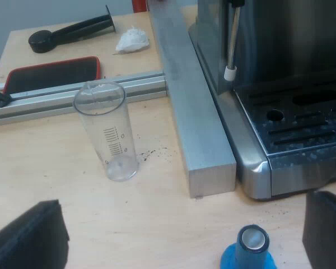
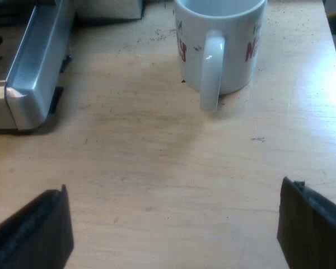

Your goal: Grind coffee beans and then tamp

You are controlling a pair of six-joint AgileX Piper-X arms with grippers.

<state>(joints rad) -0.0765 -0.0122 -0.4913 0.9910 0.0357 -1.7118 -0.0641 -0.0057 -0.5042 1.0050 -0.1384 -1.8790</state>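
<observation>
Nearest the lens, the left gripper (image 1: 182,224) is hanging low over the wooden table (image 1: 56,162). Its two black fingers (image 1: 28,238) are standing wide apart and gripping nothing. The blue tamper (image 1: 250,253) is standing upright on the table in the gap between them, closer to one finger than the other and touching neither. Its round silvery top is facing upward.

Beyond it, the measuring glass (image 1: 107,134) is standing upright and apart from everything else. It is a clear cylinder with printed graduation marks, holding nothing visible. Dark coffee specks (image 1: 151,152) are lying on the table just beside its base. A square metal bar (image 1: 193,112) is lying between the glass and the espresso machine (image 1: 280,56). The machine's slotted drip tray (image 1: 302,129) is showing small bright spots, and the steam wand (image 1: 232,39) is hanging near the tray's edge.

Behind the glass an aluminium rail (image 1: 56,98) is running across the table. Past it are lying a flat dark object with a red rim (image 1: 53,75), a black long-handled tool (image 1: 73,31) and a crumpled white tissue (image 1: 133,39).

The right gripper (image 2: 173,224) is hovering over the table, fingers spread wide and holding nothing. Ahead of it the white mug (image 2: 221,45) with red lettering is standing upright, its handle pointing toward the gripper. What shows of its inside is plain white. A corner of the machine is sitting near the mug, not touching it.
</observation>
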